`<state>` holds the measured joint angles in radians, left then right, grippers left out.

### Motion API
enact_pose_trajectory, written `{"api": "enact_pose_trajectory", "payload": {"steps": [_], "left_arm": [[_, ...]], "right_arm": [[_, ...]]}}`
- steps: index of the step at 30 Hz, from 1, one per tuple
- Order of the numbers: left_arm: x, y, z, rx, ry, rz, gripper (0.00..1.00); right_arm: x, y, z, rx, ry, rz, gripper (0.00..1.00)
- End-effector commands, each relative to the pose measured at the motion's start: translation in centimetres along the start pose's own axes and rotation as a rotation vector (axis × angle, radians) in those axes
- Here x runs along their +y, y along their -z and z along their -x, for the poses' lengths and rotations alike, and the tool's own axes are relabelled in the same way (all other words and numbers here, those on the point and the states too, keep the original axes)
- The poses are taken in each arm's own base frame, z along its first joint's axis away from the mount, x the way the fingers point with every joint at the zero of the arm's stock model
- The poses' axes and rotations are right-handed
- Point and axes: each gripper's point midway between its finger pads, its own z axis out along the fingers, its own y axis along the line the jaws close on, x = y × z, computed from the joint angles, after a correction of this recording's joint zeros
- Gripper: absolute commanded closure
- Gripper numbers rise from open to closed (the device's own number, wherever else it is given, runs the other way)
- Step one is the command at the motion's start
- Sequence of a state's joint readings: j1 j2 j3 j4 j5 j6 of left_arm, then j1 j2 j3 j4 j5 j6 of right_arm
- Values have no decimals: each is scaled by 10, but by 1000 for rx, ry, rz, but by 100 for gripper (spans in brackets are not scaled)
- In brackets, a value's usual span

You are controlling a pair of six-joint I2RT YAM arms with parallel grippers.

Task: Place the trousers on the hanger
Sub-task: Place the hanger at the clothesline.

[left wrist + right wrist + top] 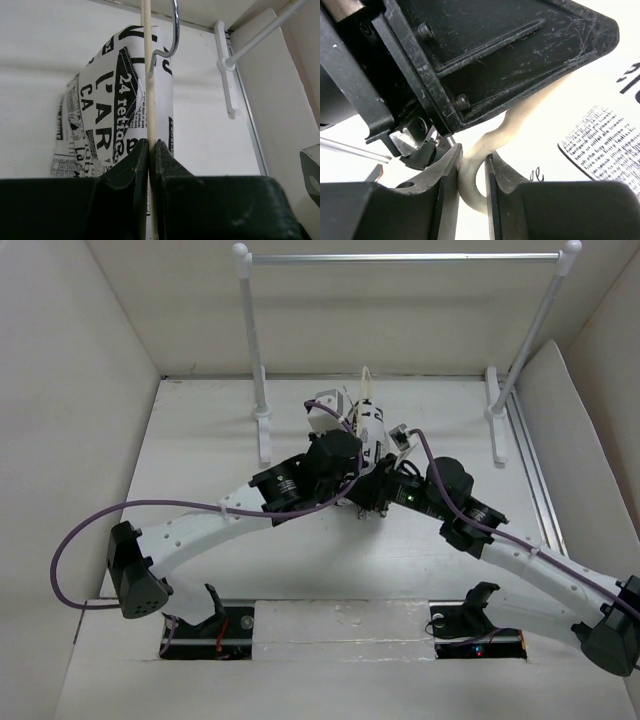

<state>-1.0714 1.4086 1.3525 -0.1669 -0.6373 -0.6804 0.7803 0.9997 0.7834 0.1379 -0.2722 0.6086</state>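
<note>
The cream hanger stands edge-on between my left gripper's jaws, which are shut on its thin bar; its metal hook curls at the top. The newsprint trousers hang bunched just behind the bar. My right gripper is shut on a curved cream corner of the hanger, right under the left gripper's black body. In the top view both grippers meet mid-table. The hanger pokes out beyond them, and only a strip of trousers shows.
The white-posted rail spans the back, its feet on the table at left and right. One foot shows in the left wrist view. White walls close in on both sides. A metal strip runs along the right.
</note>
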Motion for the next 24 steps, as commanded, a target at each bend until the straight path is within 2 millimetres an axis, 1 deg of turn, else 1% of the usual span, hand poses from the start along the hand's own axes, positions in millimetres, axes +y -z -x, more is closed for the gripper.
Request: {"api": "enact_pose_trajectory", "payload": {"steps": [1,2,3,5,6,8,9,10,11,12,13,14,15,16,17,19,20,21,22,23,24], "left_arm": [[-35,26,37,-54,119,-145,100],[-40,29,42,-60,127,-166,100],[-41,30,45,-64,124,-170,100],[-48,32,52,-70,129,-190,100],[-54,36,62,-85,132,-209,94],[-63,42,76,-107,133,-245,81],[-70,49,90,-131,135,-268,65],[-75,54,98,-140,139,-294,58],[-76,56,107,-148,148,-303,53],[-79,63,122,-169,168,-326,46],[-78,63,132,-177,185,-340,43],[-77,66,139,-186,196,-352,40],[-75,76,162,-223,207,-388,36],[-75,76,162,-224,207,-389,36],[-77,85,171,-237,215,-410,33],[-71,85,183,-249,211,-411,31],[-71,90,191,-258,217,-421,31],[-70,89,191,-250,215,-427,31],[-62,87,195,-257,217,-412,31],[-57,85,193,-252,215,-405,31],[-54,84,190,-246,216,-403,31]], "right_arm": [[21,3,37,-154,30,79,100],[23,3,39,-157,22,87,100],[24,3,39,-157,17,87,100],[31,3,48,-173,12,105,100],[33,4,51,-181,8,110,100],[38,9,67,-231,17,122,100],[40,11,73,-249,20,133,100],[46,13,78,-258,30,161,100],[44,16,90,-282,41,159,100],[44,18,97,-293,52,163,100],[47,20,102,-296,74,185,100],[46,24,115,-323,100,176,100],[42,26,122,-322,113,169,100],[42,26,122,-322,113,169,100],[38,29,132,-339,126,161,100],[39,33,141,-357,147,175,100],[32,38,152,-381,155,161,100],[36,41,164,-407,177,171,100],[37,44,170,-408,190,182,100],[36,48,178,-419,204,176,100],[33,56,197,-444,234,161,100]]}}
